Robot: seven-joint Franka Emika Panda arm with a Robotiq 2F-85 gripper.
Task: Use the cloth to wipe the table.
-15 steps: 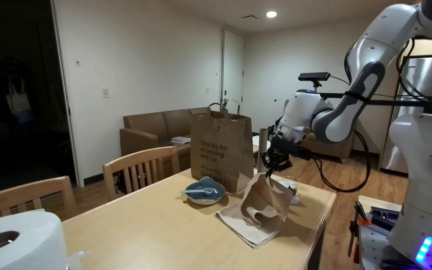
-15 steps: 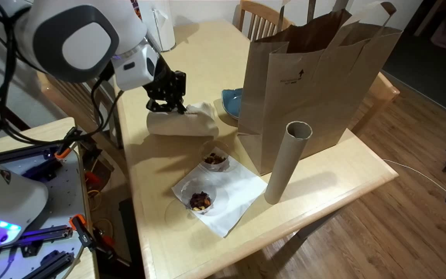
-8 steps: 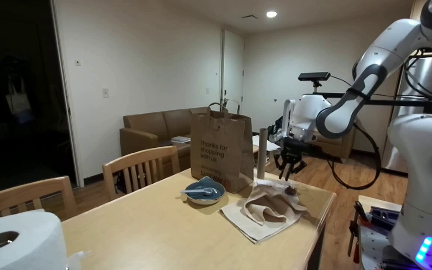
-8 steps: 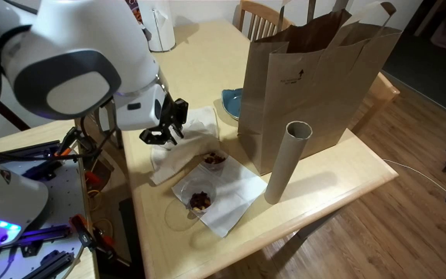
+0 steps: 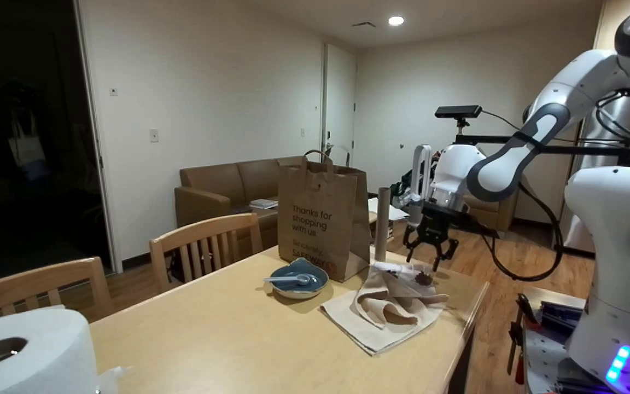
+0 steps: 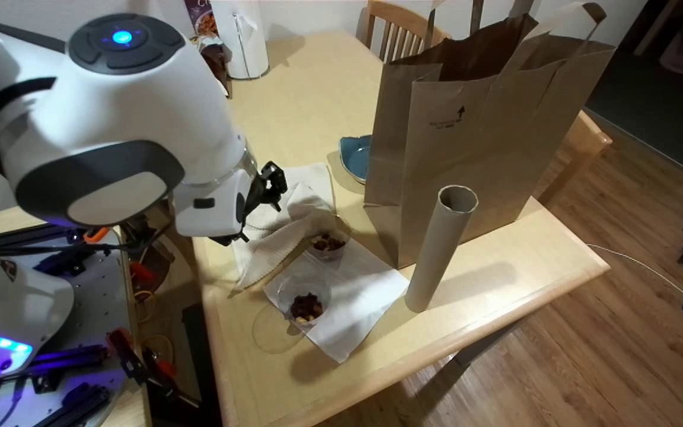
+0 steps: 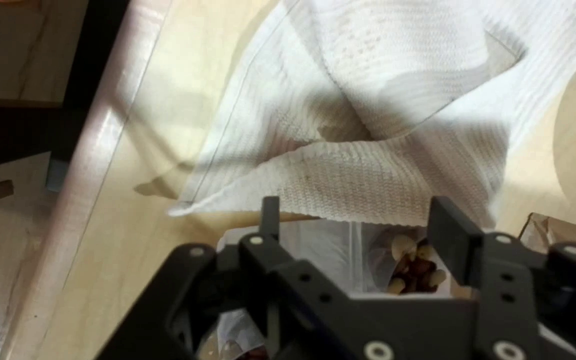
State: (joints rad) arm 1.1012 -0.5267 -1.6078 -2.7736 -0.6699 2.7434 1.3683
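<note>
While its fingers (image 7: 269, 220) are standing wide apart with nothing between them, the gripper (image 7: 355, 212) is hanging above the table (image 5: 211, 339), near one edge of the cloth (image 7: 358, 180). Below, the cloth is lying rumpled on the table, folds rising in its middle, just beside a white paper sheet (image 6: 371, 293) bearing two clear cups (image 6: 306, 299) of nuts (image 7: 417, 270). Farther out, a spoon (image 5: 287, 279) is resting in a blue bowl (image 5: 318, 273) beside a brown paper bag (image 5: 315, 219), a cardboard tube (image 6: 441, 249) is standing upright near the bag, and a paper-towel roll (image 5: 36, 350) is standing well apart.
</note>
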